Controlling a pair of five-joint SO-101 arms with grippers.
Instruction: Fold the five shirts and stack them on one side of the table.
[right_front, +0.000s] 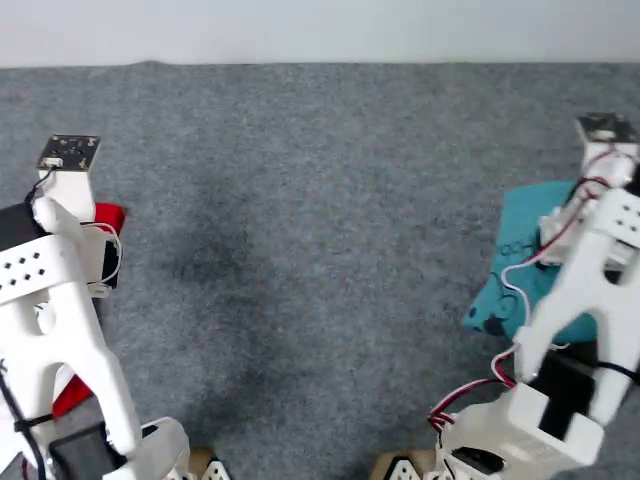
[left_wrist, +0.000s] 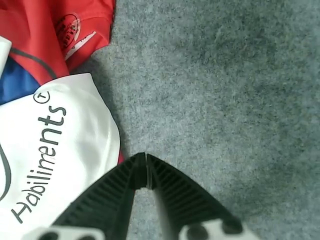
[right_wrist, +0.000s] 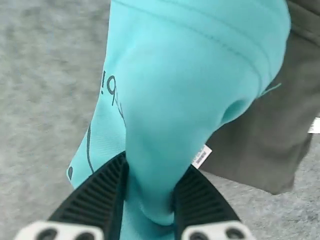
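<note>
My left gripper (left_wrist: 146, 172) is shut with nothing in it, its tips over the grey carpet right beside a white printed shirt (left_wrist: 55, 150). That shirt lies on a red shirt (left_wrist: 50, 30), and a blue patch (left_wrist: 15, 82) shows between them. My right gripper (right_wrist: 150, 192) is shut on a bunched fold of the teal shirt (right_wrist: 190, 90), which hangs up into the jaws. In the high view the teal shirt (right_front: 520, 250) lies at the right edge under the right arm (right_front: 590, 270). The red shirt (right_front: 108, 216) peeks out beside the left arm (right_front: 50, 290).
A dark grey shirt (right_wrist: 270, 140) lies under and beside the teal one. The table is covered in grey carpet (right_front: 320, 230), with wide free room in the middle between the two arms. A pale wall runs along the far edge.
</note>
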